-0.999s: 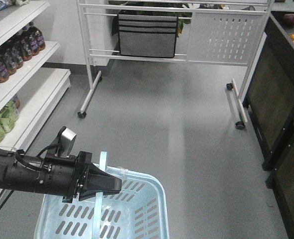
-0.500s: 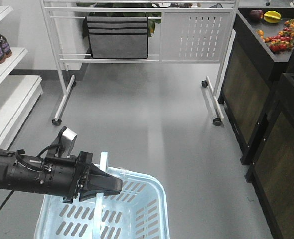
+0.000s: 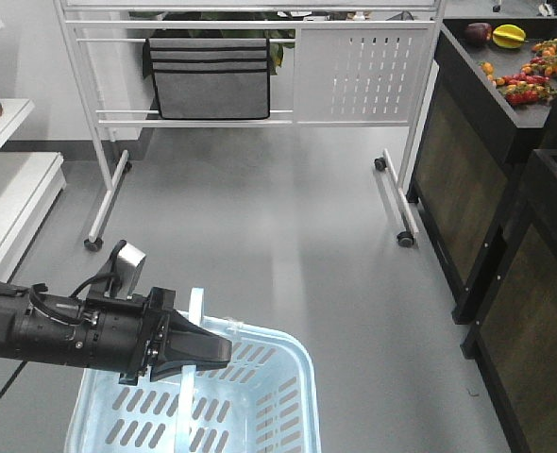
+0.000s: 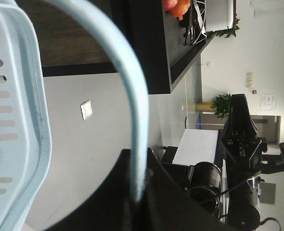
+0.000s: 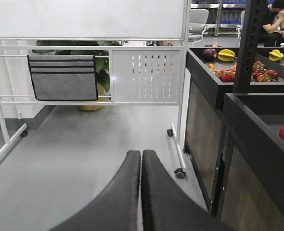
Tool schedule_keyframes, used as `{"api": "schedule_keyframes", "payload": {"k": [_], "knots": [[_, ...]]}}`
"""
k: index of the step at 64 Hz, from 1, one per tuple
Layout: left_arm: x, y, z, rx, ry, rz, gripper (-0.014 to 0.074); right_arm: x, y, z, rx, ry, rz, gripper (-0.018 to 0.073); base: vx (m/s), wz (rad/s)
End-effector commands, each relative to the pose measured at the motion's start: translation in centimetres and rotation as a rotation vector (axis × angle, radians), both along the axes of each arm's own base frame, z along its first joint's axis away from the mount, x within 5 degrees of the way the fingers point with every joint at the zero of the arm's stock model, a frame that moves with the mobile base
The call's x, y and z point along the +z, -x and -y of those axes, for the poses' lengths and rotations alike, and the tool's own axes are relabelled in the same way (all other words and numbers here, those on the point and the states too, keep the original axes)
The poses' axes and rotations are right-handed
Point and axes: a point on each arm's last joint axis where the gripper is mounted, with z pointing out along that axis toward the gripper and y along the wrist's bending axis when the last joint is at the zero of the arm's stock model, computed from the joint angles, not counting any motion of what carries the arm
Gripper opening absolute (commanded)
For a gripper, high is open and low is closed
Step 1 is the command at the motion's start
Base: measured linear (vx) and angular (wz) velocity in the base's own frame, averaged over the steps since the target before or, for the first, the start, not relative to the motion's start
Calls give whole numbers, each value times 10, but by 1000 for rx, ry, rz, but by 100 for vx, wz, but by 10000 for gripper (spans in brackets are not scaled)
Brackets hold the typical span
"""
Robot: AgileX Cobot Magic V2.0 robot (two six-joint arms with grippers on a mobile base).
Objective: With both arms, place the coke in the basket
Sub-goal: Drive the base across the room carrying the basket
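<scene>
A light blue plastic basket (image 3: 278, 396) hangs low at the bottom of the front view. My left gripper (image 3: 217, 351) is shut on the basket's handle (image 3: 194, 321) and holds it above the grey floor. In the left wrist view the handle (image 4: 132, 86) curves down between the black fingers (image 4: 156, 192), with the basket wall (image 4: 17, 120) at the left. My right gripper (image 5: 141, 159) is shut and empty, pointing along the floor toward a white rack. It is out of the front view. No coke shows in any view.
A white wheeled rack (image 3: 250, 57) with a grey pouch (image 3: 210, 77) stands ahead. Dark produce stands (image 3: 505, 189) with fruit line the right side. White shelves (image 3: 5, 179) with bottles are at the left. Open grey floor (image 3: 278, 236) lies between.
The whole view has swung: the rack and shelves shifted left and the produce stands came further into view at the right. My left gripper and the basket kept their place in the frame.
</scene>
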Motion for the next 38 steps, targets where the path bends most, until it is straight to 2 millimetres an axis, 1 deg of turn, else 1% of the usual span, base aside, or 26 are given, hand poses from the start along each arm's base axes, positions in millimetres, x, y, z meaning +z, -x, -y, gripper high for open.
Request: {"api": "schedule_keyframes", "payload": {"k": [1,38], "knots": [[26,2,4,-18,118,56,-8,4,1,0,3,15,84,-9,15,-3],[26,2,4,-18,118,56,-8,4,1,0,3,15,84,-9,18,-4]]}}
